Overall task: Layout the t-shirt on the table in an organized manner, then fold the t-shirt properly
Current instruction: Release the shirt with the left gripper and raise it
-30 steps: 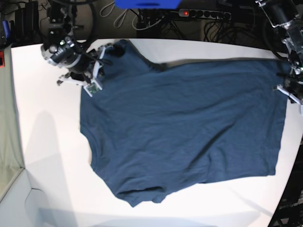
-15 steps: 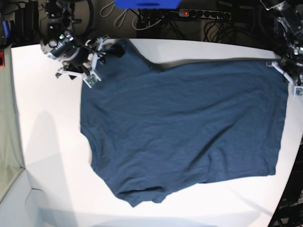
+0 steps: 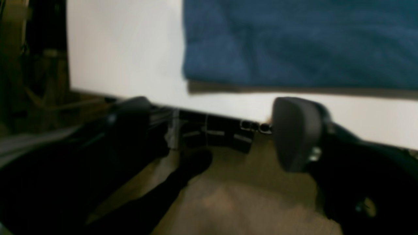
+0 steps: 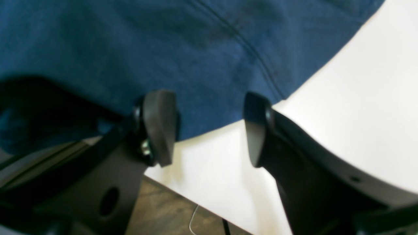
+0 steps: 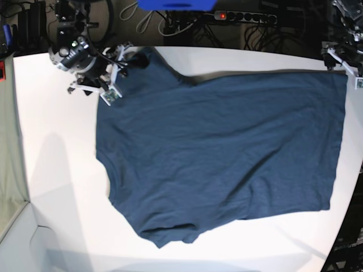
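Observation:
The dark navy t-shirt [image 5: 221, 153] lies spread flat on the white table [image 5: 57, 170], its hem toward the right and its collar edge at the left. My left gripper [image 5: 343, 59] hovers at the far right corner, just past the table edge, open and empty. In the left wrist view its fingers [image 3: 295, 130] stand wide apart, with the t-shirt corner [image 3: 294, 42] lying beyond them. My right gripper [image 5: 115, 76] sits at the shirt's far left sleeve. It [image 4: 209, 130] is open, and the cloth edge [image 4: 130, 42] and bare table [image 4: 359, 98] show between its fingers.
A grey-green panel [image 5: 8, 158] borders the table on the left. Behind the far edge are a power strip [image 5: 244, 16] with a red light, cables, and a blue object [image 5: 176, 4]. The table's curved edge runs down the right side.
My left gripper has opened, let go of the shirt's far right corner and drawn back past the table edge. My right gripper has opened off the sleeve and backed away slightly.

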